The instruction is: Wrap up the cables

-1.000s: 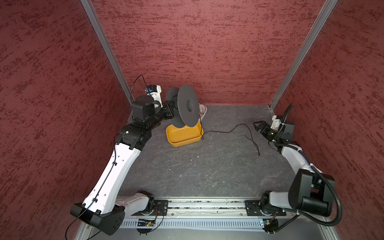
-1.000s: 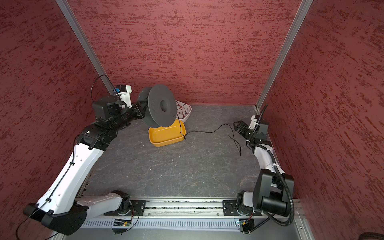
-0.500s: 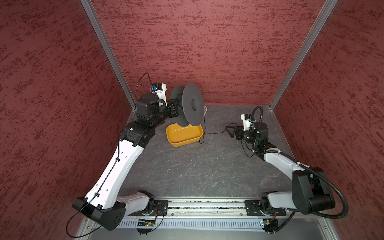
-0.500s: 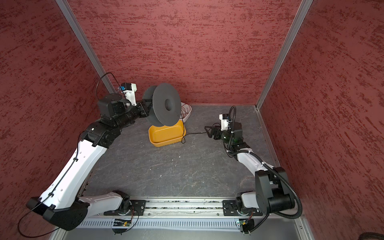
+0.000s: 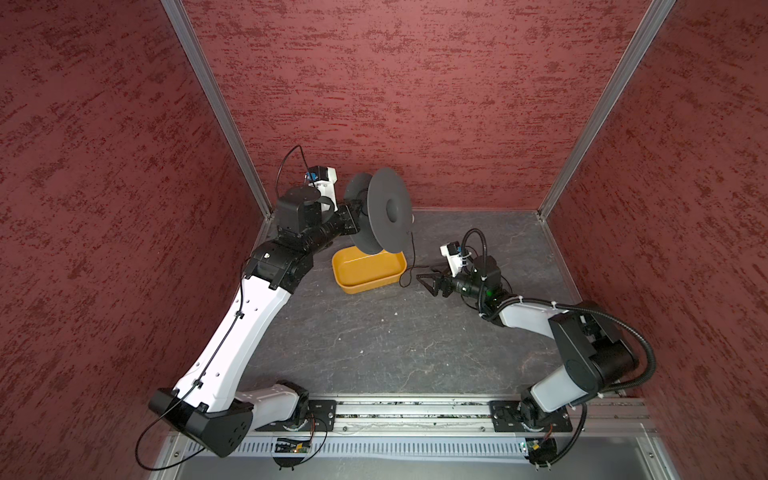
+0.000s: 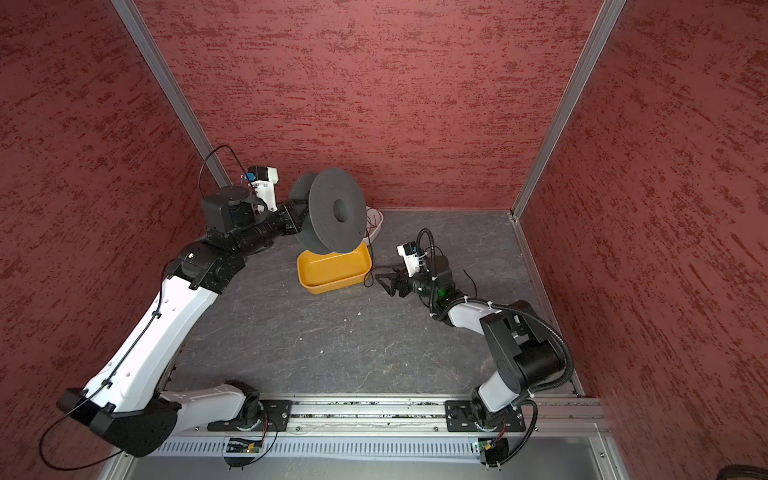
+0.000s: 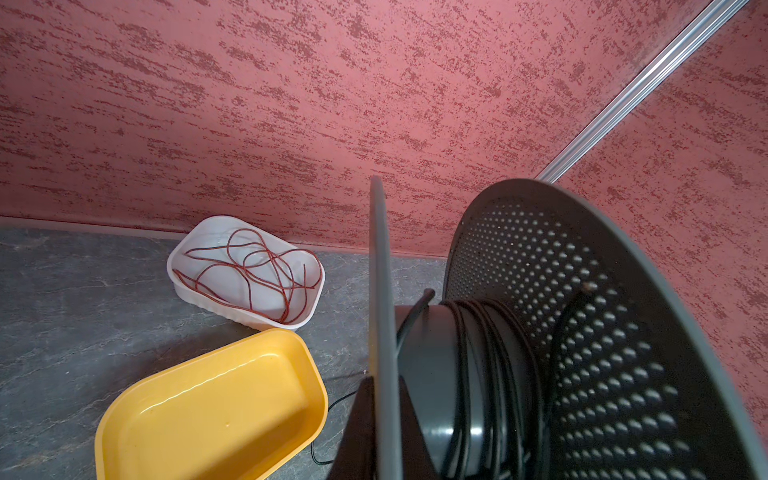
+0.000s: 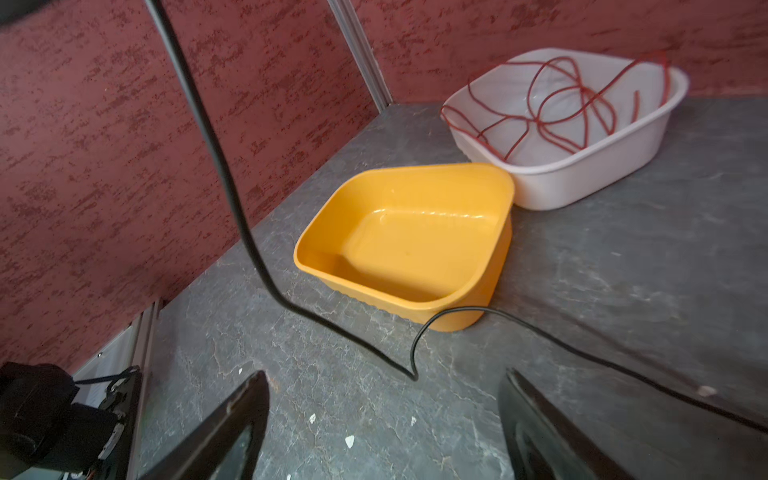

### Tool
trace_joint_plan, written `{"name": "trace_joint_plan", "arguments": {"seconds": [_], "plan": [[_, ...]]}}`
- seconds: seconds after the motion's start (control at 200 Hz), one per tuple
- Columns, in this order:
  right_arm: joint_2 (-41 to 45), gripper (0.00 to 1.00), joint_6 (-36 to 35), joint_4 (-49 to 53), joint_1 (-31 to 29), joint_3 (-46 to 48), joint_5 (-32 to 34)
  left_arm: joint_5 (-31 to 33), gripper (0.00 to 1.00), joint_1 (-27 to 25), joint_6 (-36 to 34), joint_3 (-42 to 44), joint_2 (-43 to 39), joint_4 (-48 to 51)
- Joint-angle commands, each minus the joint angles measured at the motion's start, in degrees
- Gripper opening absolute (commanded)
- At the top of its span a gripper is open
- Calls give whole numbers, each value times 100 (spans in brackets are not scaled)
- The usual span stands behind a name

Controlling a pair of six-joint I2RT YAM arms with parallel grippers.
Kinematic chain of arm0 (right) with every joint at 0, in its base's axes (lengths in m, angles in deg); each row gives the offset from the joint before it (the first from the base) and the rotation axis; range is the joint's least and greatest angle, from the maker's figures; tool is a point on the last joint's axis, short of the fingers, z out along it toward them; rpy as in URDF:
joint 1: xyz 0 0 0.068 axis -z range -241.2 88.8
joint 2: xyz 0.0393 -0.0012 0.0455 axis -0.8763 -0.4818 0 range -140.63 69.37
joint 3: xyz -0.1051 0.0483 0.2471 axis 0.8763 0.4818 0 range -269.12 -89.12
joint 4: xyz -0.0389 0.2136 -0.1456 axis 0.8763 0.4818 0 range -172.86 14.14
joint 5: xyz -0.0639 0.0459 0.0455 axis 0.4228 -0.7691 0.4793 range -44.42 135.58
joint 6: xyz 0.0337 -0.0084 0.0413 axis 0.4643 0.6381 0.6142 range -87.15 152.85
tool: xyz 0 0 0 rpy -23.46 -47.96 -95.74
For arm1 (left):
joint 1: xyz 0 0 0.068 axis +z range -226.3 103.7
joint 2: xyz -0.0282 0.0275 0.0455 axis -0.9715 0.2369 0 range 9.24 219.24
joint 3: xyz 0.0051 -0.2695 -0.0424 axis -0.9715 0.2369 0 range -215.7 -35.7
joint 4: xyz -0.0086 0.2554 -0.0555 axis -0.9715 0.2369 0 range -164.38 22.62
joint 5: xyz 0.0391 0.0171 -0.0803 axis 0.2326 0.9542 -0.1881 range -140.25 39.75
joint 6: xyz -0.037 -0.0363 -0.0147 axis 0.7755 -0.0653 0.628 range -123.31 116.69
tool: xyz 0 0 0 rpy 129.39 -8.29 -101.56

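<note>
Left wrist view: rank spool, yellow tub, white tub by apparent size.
1. spool: largest, but nearest the camera.
2. yellow tub.
3. white tub: smallest-looking; it sits farther off, so the tubs' real order is unsure.

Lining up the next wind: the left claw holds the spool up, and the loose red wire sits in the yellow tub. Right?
Not quite. The red wire lies in the white tub, as both wrist views show; the yellow tub beside it is empty. The rest stands: the left claw does hold the spool up.
</note>
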Motion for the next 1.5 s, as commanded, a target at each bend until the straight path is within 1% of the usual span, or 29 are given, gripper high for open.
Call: {"name": "trace_joint_plan", "arguments": {"seconds": [0.0,0.06,0.18,0.296,0.466,0.631,0.666,0.777,0.842,0.897,1.022,1.152,1.343,1.498], "plan": [[-192,84,-113,-679,-149,-158,-149,-72,0,-28,117,-269,-60,-495],[-366,80,-30,-720,-159,-265,-256,-75,0,-37,123,-269,-51,-493],[-655,69,75,-955,-234,-398,-304,-96,0,-37,143,-269,-38,-465],[-955,63,177,-1114,-309,-584,-293,-73,0,-37,151,-243,-47,-438],[-1265,31,336,-1300,-370,-762,-307,-22,0,-37,153,-212,-86,-426],[-1307,4,339,-1299,-423,-711,-152,34,0,-37,144,-216,-104,-410],[-1292,0,313,-1217,-433,-708,-90,62,0,-37,144,-216,-91,-388],[-1146,0,158,-804,-511,-690,238,384,0,-28,145,-364,41,-75],[-1037,0,58,-574,-605,-629,600,579,0,-28,134,-464,147,100],[-939,0,-129,-416,-743,-584,778,674,0,-27,144,-473,193,112],[-678,0,-588,36,-1104,-534,1412,863,0,-28,161,-450,295,58],[-373,0,-1076,562,-1527,-653,1892,1049,0,-37,170,-489,494,60],[-146,0,-1576,1264,-2133,-1025,2294,1541,0,-157,59,-594,818,194],[-52,0,-1839,1780,-2550,-1443,2514,1930,0,-277,-98,-689,1093,350]]}}
